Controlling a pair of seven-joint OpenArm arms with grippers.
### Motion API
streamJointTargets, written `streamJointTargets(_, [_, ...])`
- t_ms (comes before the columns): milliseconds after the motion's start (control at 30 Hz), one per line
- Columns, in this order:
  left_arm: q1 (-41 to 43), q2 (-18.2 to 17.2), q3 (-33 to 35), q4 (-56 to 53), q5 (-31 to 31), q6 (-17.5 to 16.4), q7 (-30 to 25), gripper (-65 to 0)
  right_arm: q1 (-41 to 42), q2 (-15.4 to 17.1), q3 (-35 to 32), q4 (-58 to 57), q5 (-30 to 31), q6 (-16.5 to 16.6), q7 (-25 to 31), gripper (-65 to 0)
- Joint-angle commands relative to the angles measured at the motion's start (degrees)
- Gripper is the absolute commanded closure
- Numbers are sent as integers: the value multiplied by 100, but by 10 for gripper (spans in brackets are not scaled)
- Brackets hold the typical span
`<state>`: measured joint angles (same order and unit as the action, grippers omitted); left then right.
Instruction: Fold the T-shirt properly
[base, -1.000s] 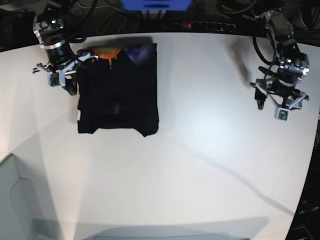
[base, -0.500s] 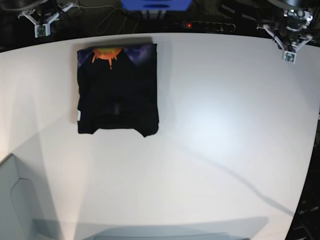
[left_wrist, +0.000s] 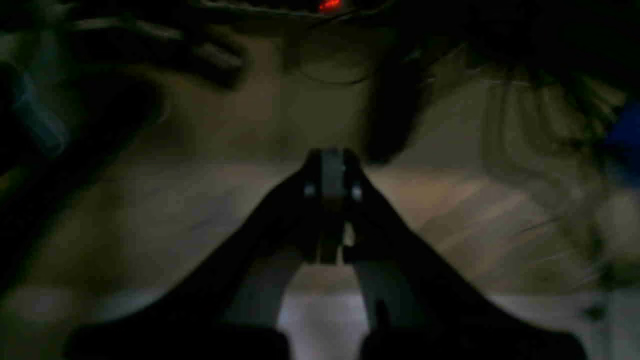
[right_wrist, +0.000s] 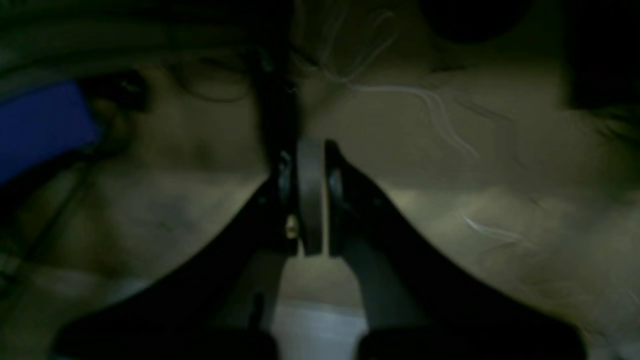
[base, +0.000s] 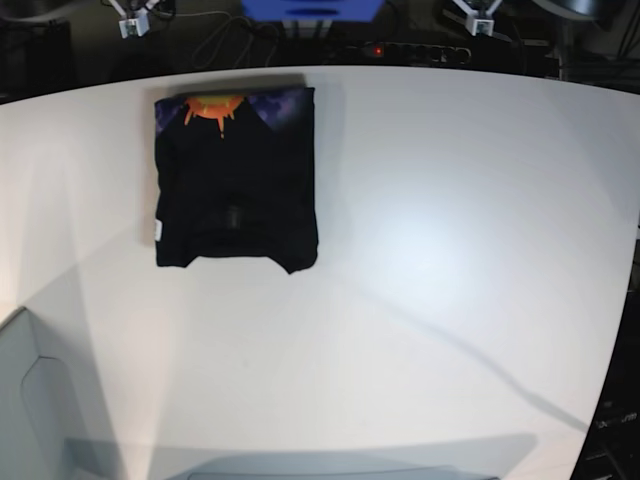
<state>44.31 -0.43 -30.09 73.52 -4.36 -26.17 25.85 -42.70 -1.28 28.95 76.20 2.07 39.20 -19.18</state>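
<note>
One T-shirt, black, folded into a rough rectangle. It lies flat on the white table, toward the far left of the base view. Orange-and-purple print shows along its far edge; one small white label sticks out at its left side.

Two grippers. Left gripper: jaws closed together, nothing between them, seen dim and blurred in its wrist view. Right gripper: jaws likewise pressed together and empty. In the base view only their tips show at the top edge, left one on the right, right one on the left, both past the table's far edge and well apart from the shirt.

Around: one blue box behind the table at top centre; one black strip with a red light beside it; dark cables behind. A grey panel at the lower left corner. Nothing lies on or against the shirt.

Against half a second ago: shirt unchanged in place and shape. Both grippers have drawn further up and inward, toward the top centre, with less of each in sight.
</note>
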Motion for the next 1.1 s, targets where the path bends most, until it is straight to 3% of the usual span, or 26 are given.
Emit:
streamJointTargets(0, [-23, -76, 33, -314, -8, 143, -251, 0, 10, 80, -42, -258, 9, 80, 199, 0])
streamJointTargets(100, [-577, -120, 297, -1694, 36, 231, -1024, 0, 353, 273, -552, -1418, 9, 40, 929, 0])
streamJointTargets(133, [-744, -208, 340, -2064, 36, 257, -1235, 0, 503, 361, -763, -1752, 9, -153, 1166, 0])
streamJointTargets(400, [-2344, -771, 877, -4877, 36, 275, -2607, 0, 2006, 704, -2222, -5146, 0, -2069, 3470, 0])
streamJointTargets(533, [-2845, -815, 1334, -5721, 36, 275, -2897, 0, 2736, 748, -2882, -6543, 0, -3054, 4050, 0])
streamJointTargets(667, [-3152, -762, 2037, -6081, 36, 354, -2888, -1, 3131, 739, -3743, -7053, 0, -3599, 4006, 0])
streamJointTargets(833, [-3214, -744, 2547, -6099, -8, 1453, -2870, -1, 3395, 589, -4060, -7185, 9, -3713, 2731, 0])
streamJointTargets(1067, [-3231, -735, 2776, -6090, 1, 1496, -2308, -1, 3544, 458, -4077, -7141, 0, -3713, 1790, 0])
